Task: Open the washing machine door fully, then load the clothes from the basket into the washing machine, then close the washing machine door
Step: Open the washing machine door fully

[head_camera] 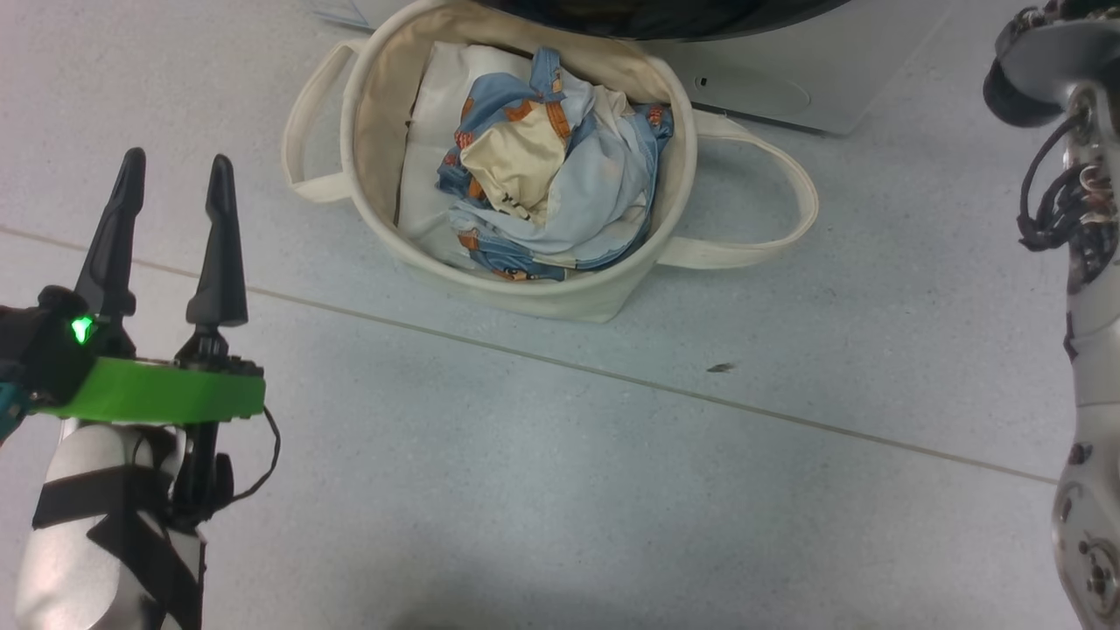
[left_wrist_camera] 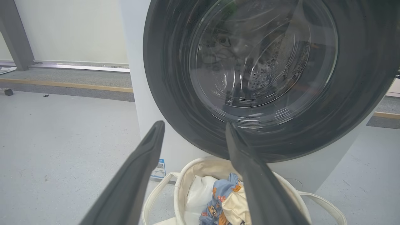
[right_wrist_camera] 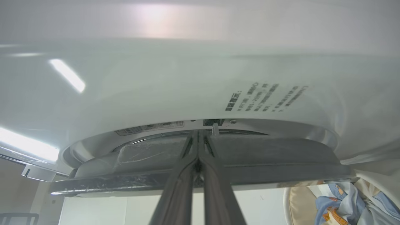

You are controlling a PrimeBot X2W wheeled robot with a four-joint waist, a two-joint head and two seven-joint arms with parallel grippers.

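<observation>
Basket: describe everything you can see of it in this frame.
The basket is round, cream canvas, soft-walled, with two long loop handles drooping to either side. It stands upright on the grey floor just before the washing machine, far rim under the door. Inside lie white padding and crumpled blue-and-cream clothes.

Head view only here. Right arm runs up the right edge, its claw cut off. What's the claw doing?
Observer: Right wrist view: right claw is shut, fingers pressed together, tips at the edge of the washing machine door.
Operator: Door open?
Observer: Ajar, it seems. A gap shows between it and the white front of the washing machine.
Operator: Left claw aimed where?
Observer: Left wrist view: left claw is open and points at the door's lower black rim, above the basket.
</observation>
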